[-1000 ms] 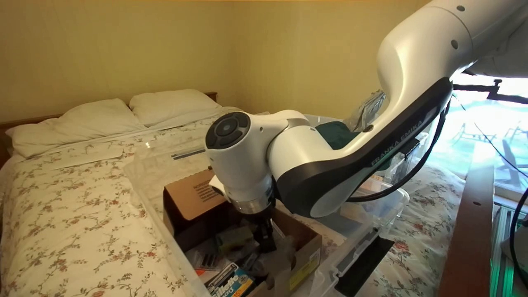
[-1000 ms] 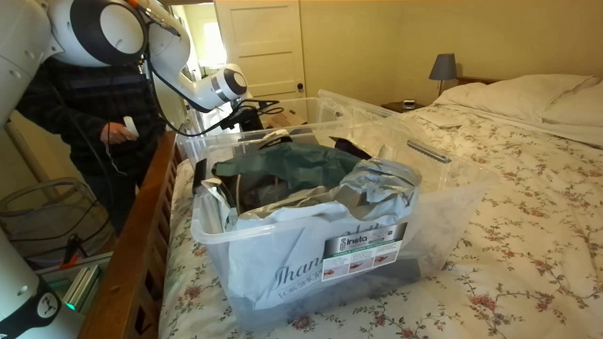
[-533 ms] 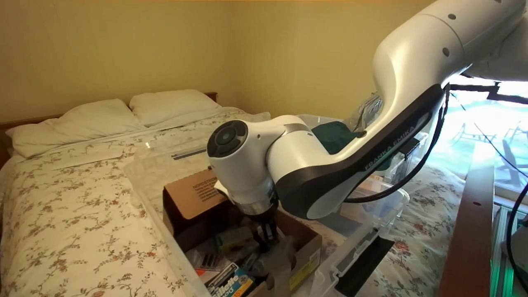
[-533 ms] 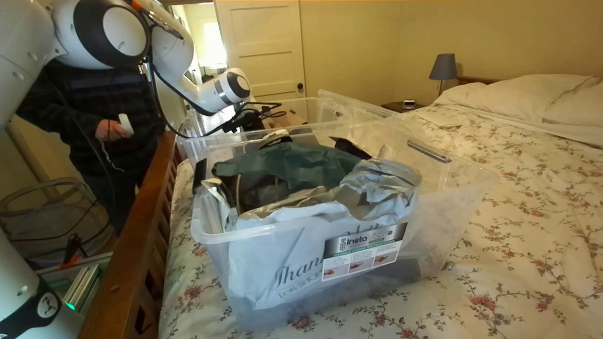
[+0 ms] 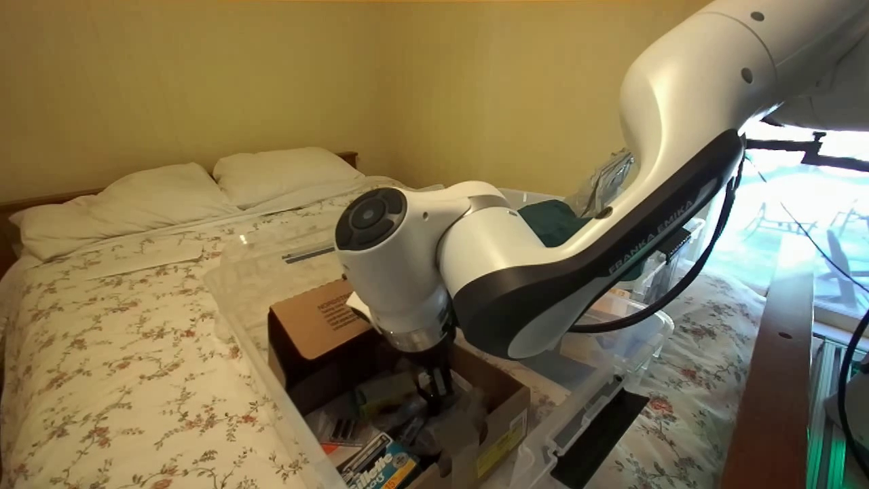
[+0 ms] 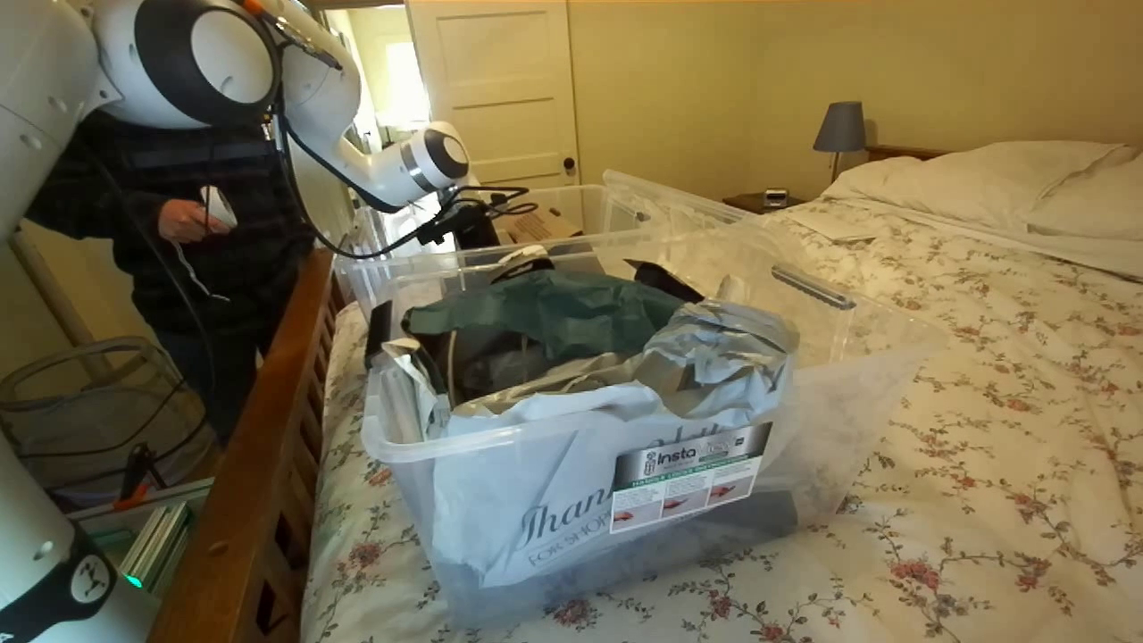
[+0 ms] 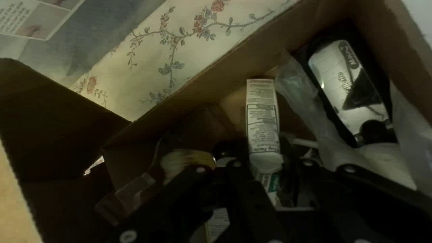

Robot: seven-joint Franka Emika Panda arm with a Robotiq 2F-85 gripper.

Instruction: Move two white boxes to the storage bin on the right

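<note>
In the wrist view, a slim white box (image 7: 263,118) with printed text stands inside the open cardboard box (image 7: 216,81). My gripper (image 7: 265,152) is shut on its near end, one dark finger on each side. A white printed panel (image 7: 218,222) shows below the left linkage; whether it is another white box I cannot tell. In an exterior view the gripper (image 5: 434,401) reaches down into the cardboard box, and the white box is hidden there. The storage bin (image 6: 482,444), a clear tub with a thick rim, holds a white shopping bag and a green bag in an exterior view.
A second clear tub surrounds the cardboard box, its latch side (image 5: 584,414) nearby. A raised cardboard flap (image 5: 322,319) is close to the wrist. A Gillette pack (image 5: 383,465), a silver-faced case (image 7: 347,87) and plastic wrap crowd the box. A wooden bed rail (image 6: 259,446) runs alongside.
The jaws have come closer together inside the cardboard box. The arm dipped slightly half a second ago and is back near its former height. The person's hand with the controller has shifted left.
</note>
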